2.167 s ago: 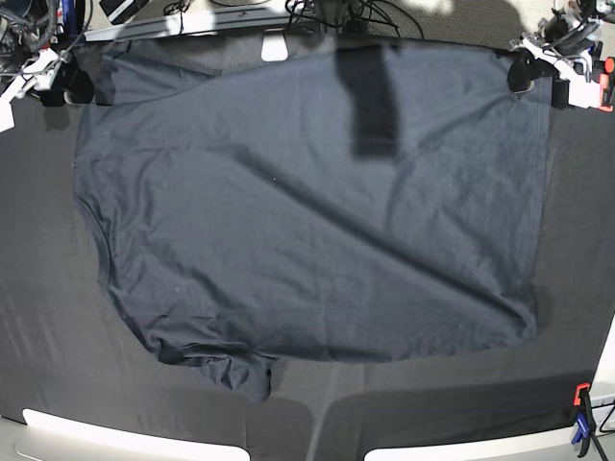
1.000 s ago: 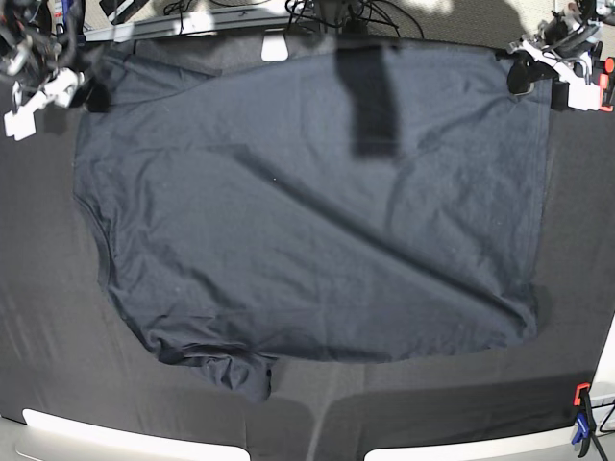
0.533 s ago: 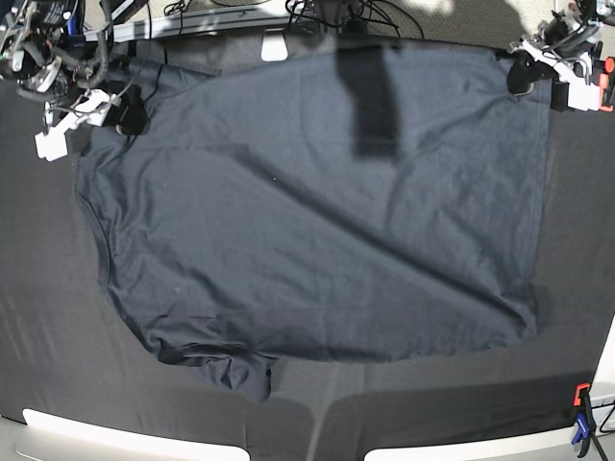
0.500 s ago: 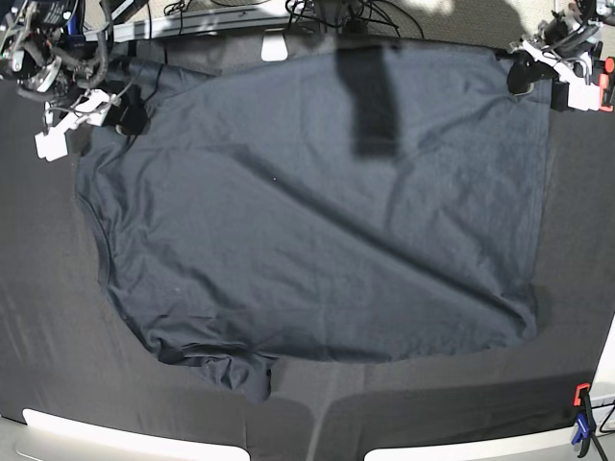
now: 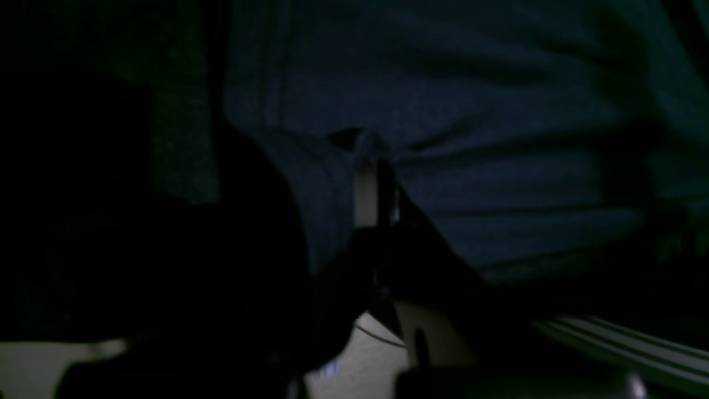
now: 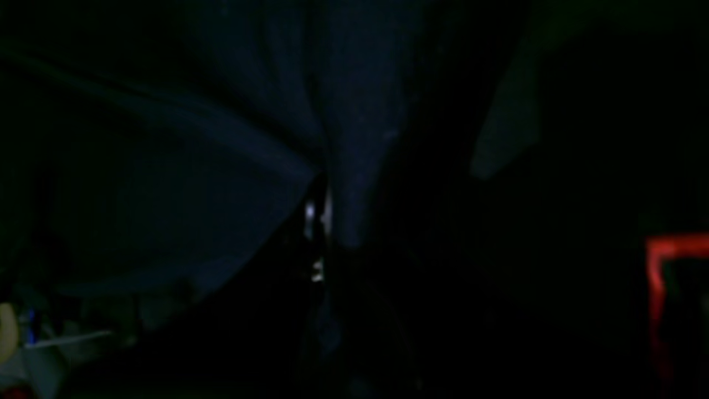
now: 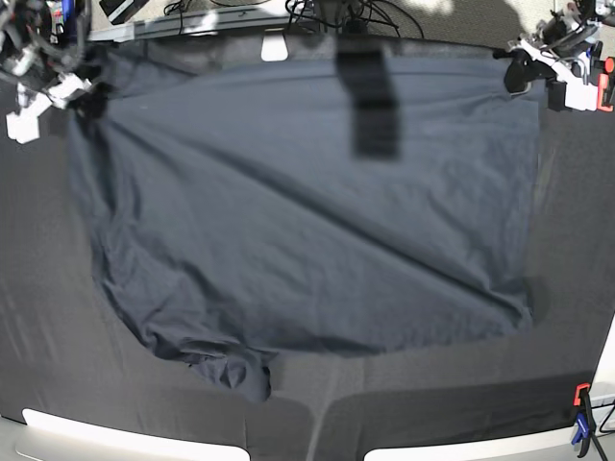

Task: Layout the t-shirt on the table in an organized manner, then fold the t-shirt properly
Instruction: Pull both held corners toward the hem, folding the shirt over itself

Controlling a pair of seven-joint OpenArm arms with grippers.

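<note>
The dark t-shirt [image 7: 307, 221] lies spread over most of the black-clothed table [image 7: 577, 288], with a bunched lump at its near-left hem. My right gripper [image 7: 85, 96] at the far left is shut on the shirt's far-left corner, and taut creases fan out from it. At the far right my left gripper [image 7: 521, 72] is shut on the other far corner. In the left wrist view the t-shirt [image 5: 471, 111] is pinched at the left gripper [image 5: 374, 183]. The right wrist view is very dark, with the t-shirt [image 6: 166, 194] gathered at the right gripper [image 6: 321, 221].
A dark upright band [image 7: 370, 101] crosses the shirt's far middle. Cables [image 7: 336, 12] crowd the far edge. A red and blue clamp [image 7: 581, 418] sits at the near-right corner, a red one [image 7: 607, 82] at the far right. Pale table edge [image 7: 125, 442] runs along the front.
My right gripper closed on the far-left corner. The shirt's far edge is now stretched taut. The left gripper kept its hold.
</note>
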